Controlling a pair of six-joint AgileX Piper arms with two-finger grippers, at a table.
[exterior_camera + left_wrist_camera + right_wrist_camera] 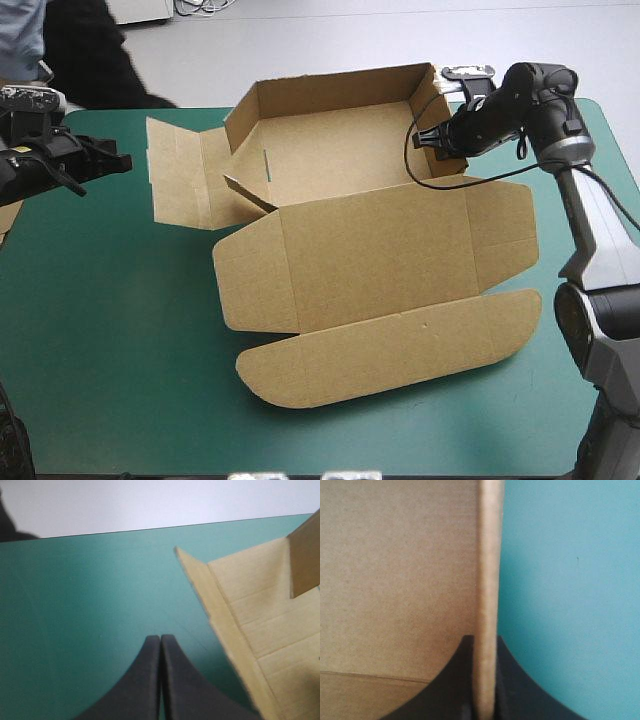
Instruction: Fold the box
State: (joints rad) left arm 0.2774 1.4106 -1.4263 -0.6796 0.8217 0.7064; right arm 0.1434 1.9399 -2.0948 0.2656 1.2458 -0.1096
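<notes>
One brown box (370,250) is counted on one teal-green cover (120,350), two grippers are seen, a left gripper (122,162) and a right gripper (428,138), with four black fingers (145,680) between them, and one edge of further board (8,218) is noted.

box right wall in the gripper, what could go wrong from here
1. The right gripper pinches only the thin edge of the right wall; a pull could bend it or drag the box.
2. The left gripper is shut and clear of the left flap, so nothing steadies that side.
</notes>
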